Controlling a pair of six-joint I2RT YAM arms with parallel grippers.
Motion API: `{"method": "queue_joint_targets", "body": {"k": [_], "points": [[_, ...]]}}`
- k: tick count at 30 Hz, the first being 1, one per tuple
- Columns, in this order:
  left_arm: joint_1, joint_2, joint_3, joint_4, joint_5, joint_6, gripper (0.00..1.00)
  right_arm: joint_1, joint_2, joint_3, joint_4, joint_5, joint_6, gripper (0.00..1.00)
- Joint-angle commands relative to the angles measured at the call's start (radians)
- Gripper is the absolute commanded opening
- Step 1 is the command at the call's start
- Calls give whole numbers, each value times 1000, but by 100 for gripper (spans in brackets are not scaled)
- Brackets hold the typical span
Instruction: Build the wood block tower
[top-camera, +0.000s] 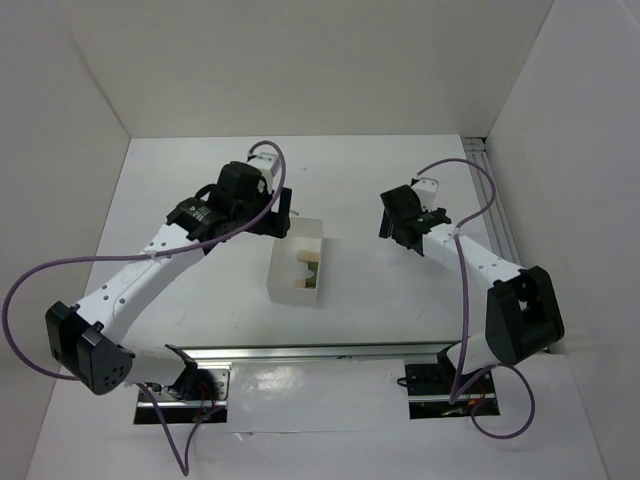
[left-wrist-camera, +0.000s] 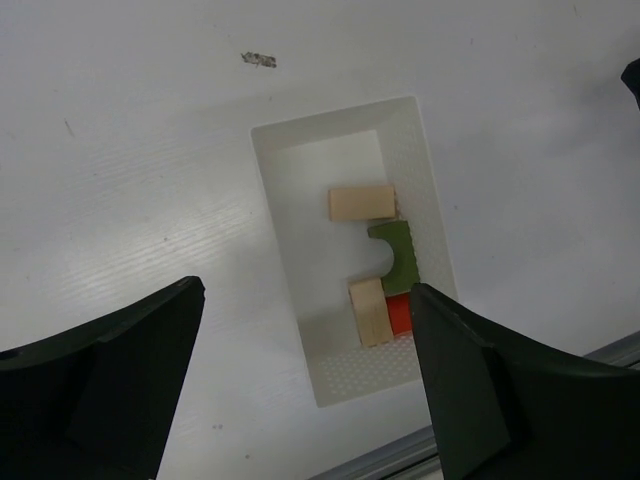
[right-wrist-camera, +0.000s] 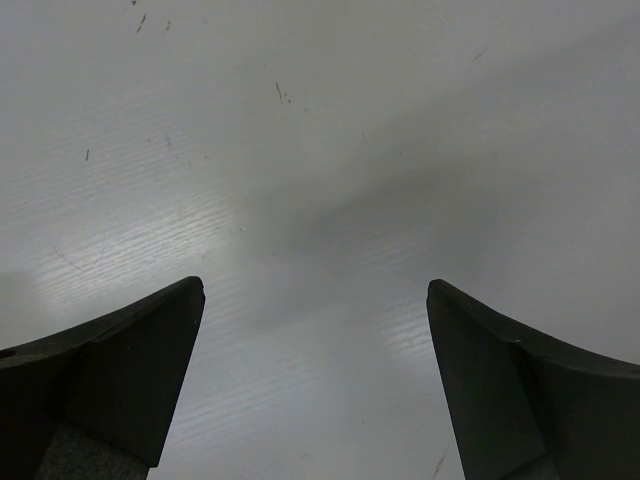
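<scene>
The wood block tower is not built yet. Its pieces lie loose in a white box (left-wrist-camera: 428, 190) near the middle of the tabletop (left-wrist-camera: 130, 180). In the left wrist view, a tan block (left-wrist-camera: 362, 202) lies flat about halfway along the box. A green arch block (left-wrist-camera: 402, 255) sits just below it against the wall. A second tan block (left-wrist-camera: 368, 311) lies beside a red piece (left-wrist-camera: 399, 314) toward the lower end.

The left hand (left-wrist-camera: 305, 288) hangs above the box with its fingers apart and nothing between them. The right hand (right-wrist-camera: 315, 285) is well off to the side over the tabletop, also spread and empty.

The step in hand looks like the first pick, fetching a tan upright from the box. The next move would be to lower the left hand into the box over one tan block. The blocks crowd one wall, so the fingers would need to straddle that block without catching the rim or nudging the green one.
</scene>
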Motion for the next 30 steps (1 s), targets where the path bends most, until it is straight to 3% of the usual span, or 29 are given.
{"method": "queue_joint_targets", "body": {"k": [1, 11, 17, 23, 30], "points": [[-81, 34, 73, -27, -75, 5, 93, 7, -67, -4, 19, 7, 24, 99], [-318, 197, 169, -113, -195, -142, 90, -11, -204, -67, -61, 56, 27, 99], [-339, 250, 119, -54, -161, -208, 84, -21, -337, -87, -61, 6, 16, 99], [-329, 417, 152, -64, -206, -291, 76, -30, -348, -44, -91, -14, 16, 99], [-293, 473, 125, 35, -140, -302, 63, -30, -368, -35, -91, -34, 4, 99]]}}
